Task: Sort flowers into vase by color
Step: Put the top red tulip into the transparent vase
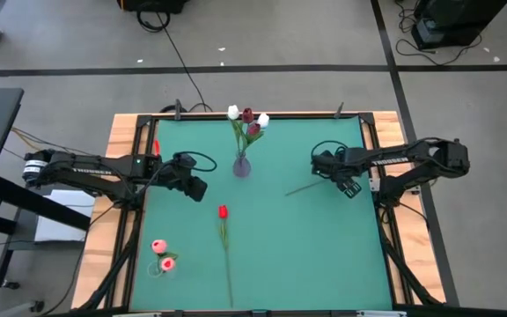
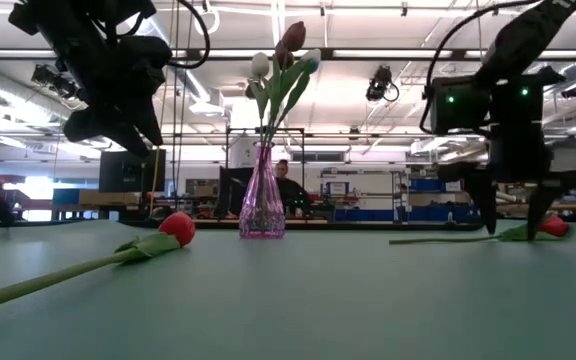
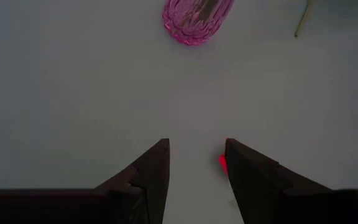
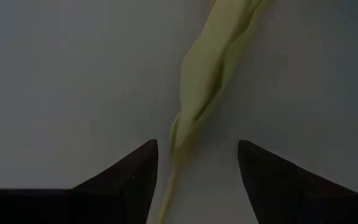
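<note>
Fingers (image 4: 135, 174) of our right gripper (image 4: 197, 152) are spread, straddling a flower stem (image 4: 210, 68) on the table (image 1: 324, 255); our left gripper (image 3: 196, 149) hovers, likewise released, near the pink vase (image 3: 197, 18).

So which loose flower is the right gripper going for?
The one lying under the right gripper: the flower between its open fingers, not the red tulip mid-table.

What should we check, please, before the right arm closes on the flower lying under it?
1. Right tool open: ok.
2. Flower stem between its fingers: ok.
3. Fingers low enough to grip: ok, tips look at the table in the low view.
4. Left tool clear of the right arm: ok.
5. Purple vase upright: ok.
6. This flower's head colour: red, shade cannot tell.
</note>
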Tool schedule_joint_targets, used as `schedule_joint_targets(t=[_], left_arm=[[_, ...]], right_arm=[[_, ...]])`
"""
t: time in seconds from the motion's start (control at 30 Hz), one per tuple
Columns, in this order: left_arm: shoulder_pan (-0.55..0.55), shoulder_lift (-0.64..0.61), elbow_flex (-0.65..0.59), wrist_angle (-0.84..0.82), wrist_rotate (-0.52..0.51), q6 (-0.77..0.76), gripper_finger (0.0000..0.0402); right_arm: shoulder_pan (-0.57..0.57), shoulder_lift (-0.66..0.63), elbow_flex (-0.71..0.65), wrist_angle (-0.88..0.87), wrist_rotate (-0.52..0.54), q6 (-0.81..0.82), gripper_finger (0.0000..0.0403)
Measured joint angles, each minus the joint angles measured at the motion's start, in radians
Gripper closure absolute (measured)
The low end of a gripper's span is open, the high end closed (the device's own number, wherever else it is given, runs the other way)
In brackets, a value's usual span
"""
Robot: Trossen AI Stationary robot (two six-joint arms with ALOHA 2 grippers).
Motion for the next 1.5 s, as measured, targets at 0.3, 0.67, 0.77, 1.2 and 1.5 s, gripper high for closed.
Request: schedule_joint_targets(t=[0.3, 0.67, 0.77, 1.2, 1.5], left_arm=[[0.0, 0.0, 0.0, 0.0, 0.0, -0.026, 0.0242], [0.0, 0.0, 0.0, 0.007, 0.0, -0.062, 0.0242], [0.0, 0.0, 0.0, 0.007, 0.0, -0.065, 0.0242], [-0.003, 0.0, 0.0, 0.006, 0.034, -0.044, 0.0242], [-0.003, -0.001, 0.0, 0.005, 0.151, 0.096, 0.0242]], right_arm=[[-0.124, -0.002, -0.029, 0.05, -0.034, -0.09, 0.0192], [-0.192, 0.002, -0.035, 0.047, 0.037, -0.182, 0.0377], [-0.198, 0.002, -0.035, 0.063, 0.05, -0.255, 0.0389], [-0.036, -0.071, 0.039, 0.12, 0.125, -0.263, 0.0395], [0.153, -0.09, 0.184, 0.089, 0.198, -0.317, 0.0396]])
